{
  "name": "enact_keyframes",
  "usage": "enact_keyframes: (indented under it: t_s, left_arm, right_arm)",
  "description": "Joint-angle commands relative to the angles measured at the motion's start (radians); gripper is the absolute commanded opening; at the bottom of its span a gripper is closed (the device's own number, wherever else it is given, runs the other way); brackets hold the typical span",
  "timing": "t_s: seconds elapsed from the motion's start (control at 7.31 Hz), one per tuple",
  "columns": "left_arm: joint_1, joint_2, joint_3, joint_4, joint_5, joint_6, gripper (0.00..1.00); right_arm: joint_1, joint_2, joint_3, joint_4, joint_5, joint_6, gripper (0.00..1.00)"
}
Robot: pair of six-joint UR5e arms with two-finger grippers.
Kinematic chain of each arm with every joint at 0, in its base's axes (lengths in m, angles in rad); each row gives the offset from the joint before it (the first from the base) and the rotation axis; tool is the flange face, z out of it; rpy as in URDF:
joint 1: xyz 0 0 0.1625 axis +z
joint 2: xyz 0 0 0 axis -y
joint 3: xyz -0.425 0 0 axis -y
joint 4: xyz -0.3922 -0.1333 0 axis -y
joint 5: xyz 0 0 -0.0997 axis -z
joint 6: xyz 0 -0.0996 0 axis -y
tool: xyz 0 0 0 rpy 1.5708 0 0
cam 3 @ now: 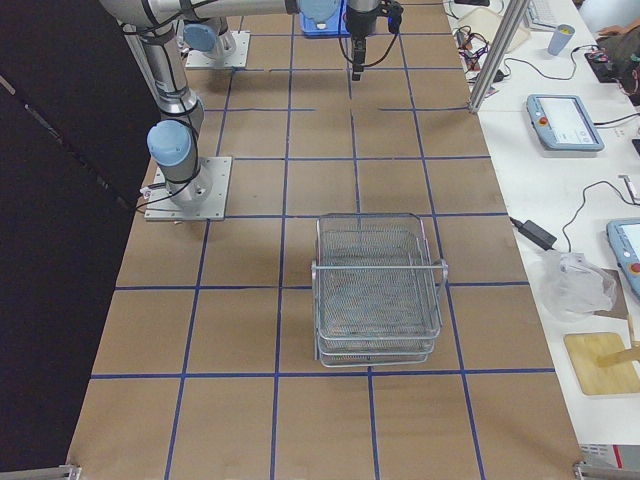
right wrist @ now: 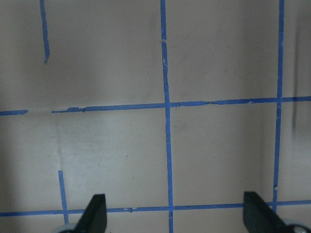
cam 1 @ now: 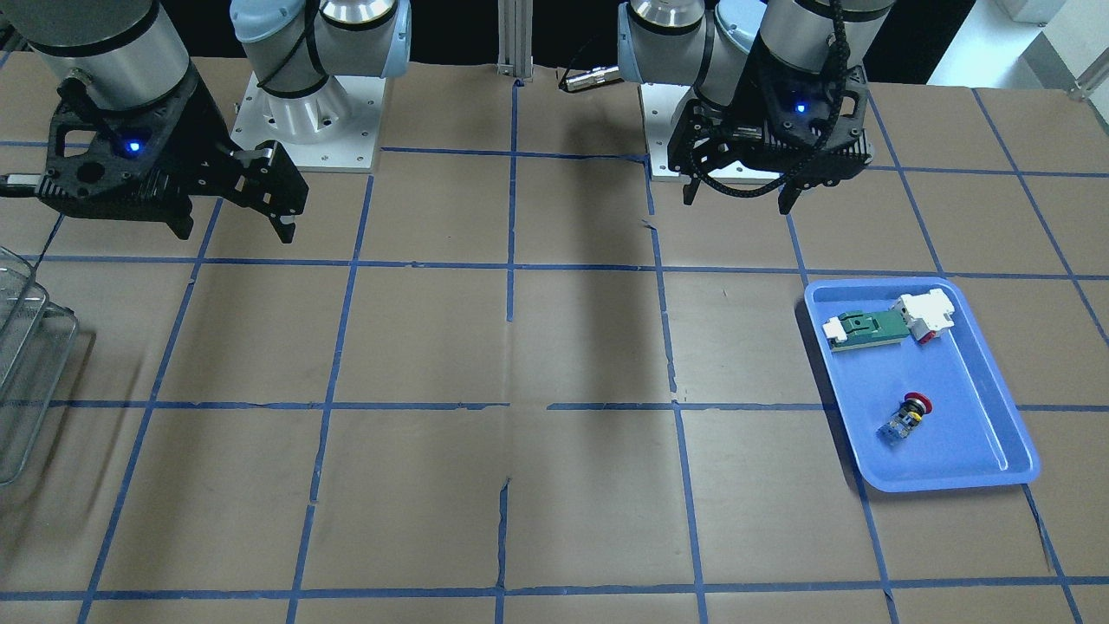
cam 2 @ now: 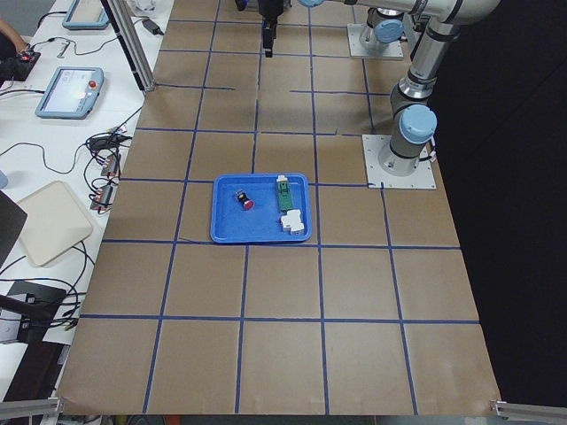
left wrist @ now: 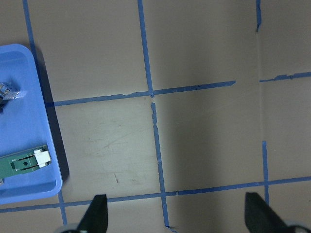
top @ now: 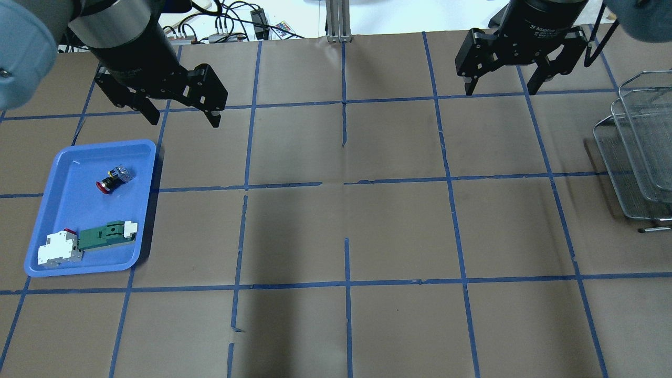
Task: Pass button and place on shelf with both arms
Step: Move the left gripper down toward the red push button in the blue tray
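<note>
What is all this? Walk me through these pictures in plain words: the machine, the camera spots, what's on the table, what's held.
Two robot arms stand at a paper-covered table taped into blue squares. Their black two-finger tips are the left end effector and the right end effector. One picture looks down from behind the robot, one faces it from across the table, two look along the table from its ends, and two come from cameras on the wrists. In the view from behind, the left one hangs near a blue tray and the right one near a wire shelf. The tray holds a red-capped button, a green-and-white connector and a white block. Both end effectors are open and hold nothing.
</note>
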Motion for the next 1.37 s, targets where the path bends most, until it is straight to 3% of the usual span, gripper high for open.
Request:
enact_keyframes:
  t_s: [0.0, 0.55, 0.82, 0.96, 1.23]
  left_arm:
    - [0.0, 0.002, -0.004, 0.002, -0.002, 0.001, 1.0]
    - [0.105, 0.001, 0.011, -0.009, -0.01, 0.03, 1.0]
    - [0.223, -0.024, 0.002, -0.007, -0.014, 0.104, 1.0]
    - [0.283, -0.022, -0.012, -0.021, -0.016, 0.161, 1.0]
    - [0.418, -0.041, -0.015, -0.049, -0.002, 0.508, 1.0]
  right_arm:
    - [0.0, 0.0, 0.0, -0.001, -0.001, 0.0, 1.0]
    - [0.0, 0.0, 0.0, 0.001, -0.001, 0.0, 1.0]
    - [0.002, 0.0, 0.0, 0.001, -0.001, -0.002, 1.0]
    - [0.0, 0.0, 0.0, 0.001, -0.001, -0.002, 1.0]
    - [0.0, 0.0, 0.0, 0.003, -0.001, -0.002, 1.0]
